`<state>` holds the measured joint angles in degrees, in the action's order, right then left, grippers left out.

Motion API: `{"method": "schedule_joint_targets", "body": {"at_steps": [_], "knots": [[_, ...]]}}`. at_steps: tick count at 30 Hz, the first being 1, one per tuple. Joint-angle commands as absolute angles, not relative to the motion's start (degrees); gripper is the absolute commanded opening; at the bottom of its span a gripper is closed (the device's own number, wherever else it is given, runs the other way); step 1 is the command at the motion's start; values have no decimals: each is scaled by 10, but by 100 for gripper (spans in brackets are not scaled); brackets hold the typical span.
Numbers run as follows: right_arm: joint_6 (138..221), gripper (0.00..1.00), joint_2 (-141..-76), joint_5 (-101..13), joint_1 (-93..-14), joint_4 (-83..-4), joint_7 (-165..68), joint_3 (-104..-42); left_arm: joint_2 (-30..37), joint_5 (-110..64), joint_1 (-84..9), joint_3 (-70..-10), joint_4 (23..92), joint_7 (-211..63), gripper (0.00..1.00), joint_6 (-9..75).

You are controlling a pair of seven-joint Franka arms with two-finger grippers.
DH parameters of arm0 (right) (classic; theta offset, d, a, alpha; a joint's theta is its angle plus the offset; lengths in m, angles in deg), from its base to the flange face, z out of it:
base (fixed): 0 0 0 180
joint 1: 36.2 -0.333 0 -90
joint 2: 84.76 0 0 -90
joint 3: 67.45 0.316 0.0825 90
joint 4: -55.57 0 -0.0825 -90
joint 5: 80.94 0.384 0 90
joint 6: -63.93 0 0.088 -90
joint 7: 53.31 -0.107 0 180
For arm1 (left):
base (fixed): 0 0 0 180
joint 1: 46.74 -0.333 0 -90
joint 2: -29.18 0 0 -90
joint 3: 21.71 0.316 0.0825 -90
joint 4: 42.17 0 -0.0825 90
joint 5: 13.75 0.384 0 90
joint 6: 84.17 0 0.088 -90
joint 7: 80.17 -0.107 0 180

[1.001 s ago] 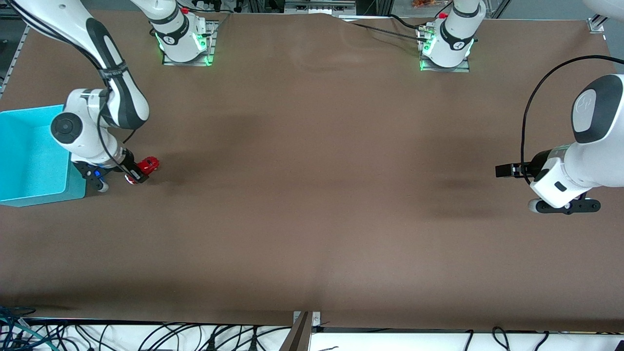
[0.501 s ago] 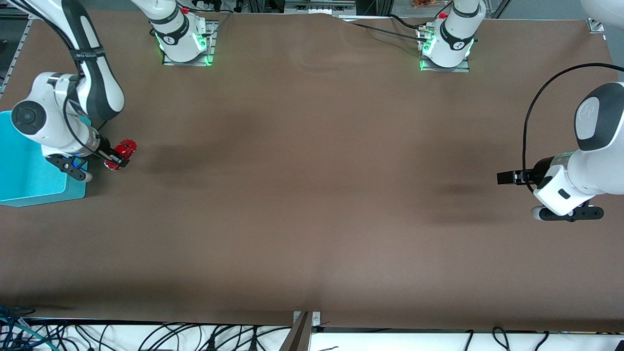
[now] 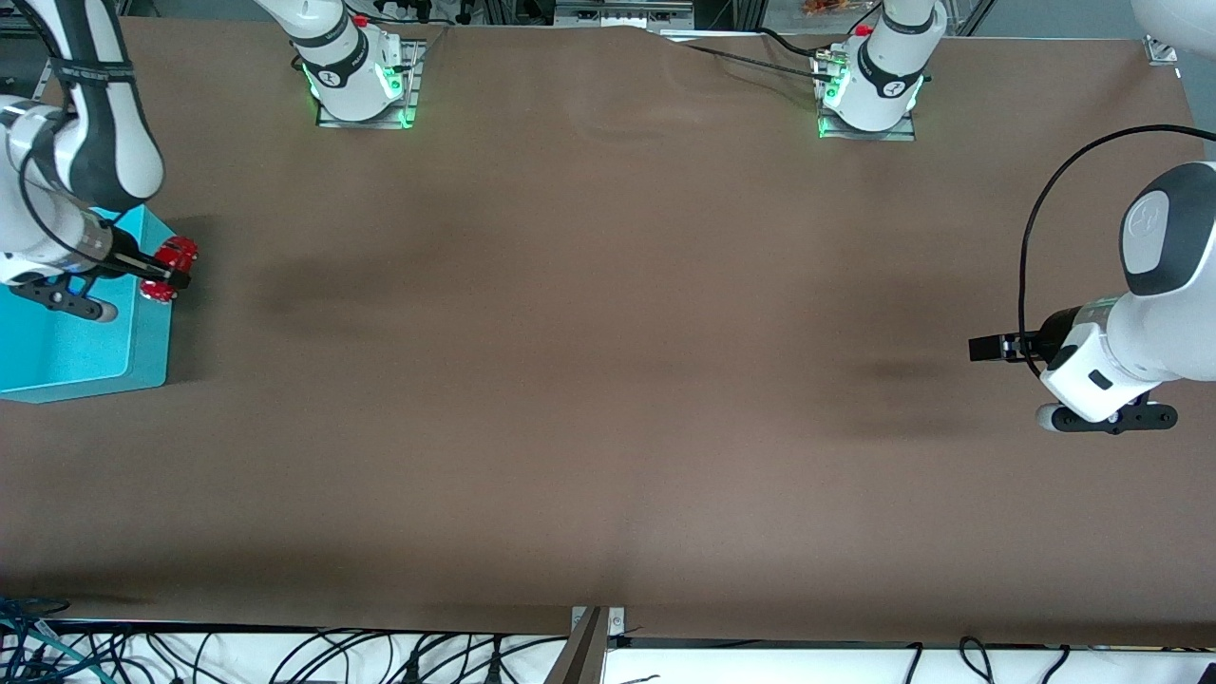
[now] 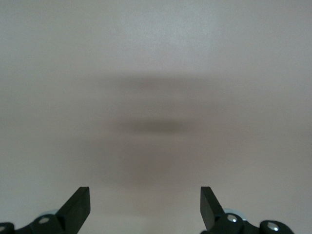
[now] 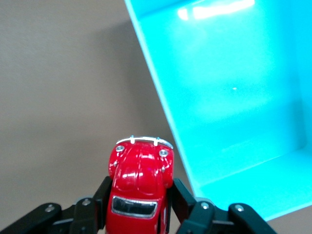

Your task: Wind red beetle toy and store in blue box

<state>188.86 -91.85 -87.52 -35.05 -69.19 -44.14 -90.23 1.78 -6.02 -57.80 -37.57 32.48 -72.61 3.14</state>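
While the scene is being viewed from the front camera, the right gripper (image 3: pixel 163 274) is being held in the air at the right arm's end of the table, over the wall of the blue box (image 3: pixel 57 342) that faces the table's middle. The red beetle toy (image 3: pixel 169 269) is being pinched between its fingers and is being carried clear of the brown table (image 3: pixel 608 380). The box is being seen resting on the table at that same end, partly covered by the right arm's wrist. The left gripper (image 3: pixel 988 348) is being held over bare table at the left arm's end, well apart from the box and the toy; this arm is waiting.

As the left wrist view is being read, the left gripper (image 4: pixel 145 207) is being shown with its fingers (image 4: pixel 78 207) spread wide, with nothing between them. Only plain table surface with a soft shadow is being seen beneath.

As the right wrist view is being read, the red beetle toy (image 5: pixel 140 183) is being gripped at both flanks by the fingers (image 5: pixel 180 200) of the right gripper (image 5: pixel 140 204). The toy's rounded nose and chrome bumper are being pointed away from the wrist. The toy is being held just beside the thin wall of the blue box (image 5: pixel 234 112), over the table rather than over the box's floor. The box's interior is being shown bare and turquoise, with light glare on one wall.
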Motion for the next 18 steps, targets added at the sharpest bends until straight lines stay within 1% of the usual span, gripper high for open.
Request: {"method": "schedule_joint_targets", "body": {"at_steps": [1,7,18], "knots": [[1878,0,-920,-875,-344,-680,-367,-928,9,-51,-573,-374,304,-736,100,24],[1884,0,-939,-864,-327,-663,-303,-948,9,-50,-574,-374,305,-736,100,24],[1885,0,-986,-839,-268,-620,-183,-949,9,-51,-573,-374,304,-736,100,24]]}}
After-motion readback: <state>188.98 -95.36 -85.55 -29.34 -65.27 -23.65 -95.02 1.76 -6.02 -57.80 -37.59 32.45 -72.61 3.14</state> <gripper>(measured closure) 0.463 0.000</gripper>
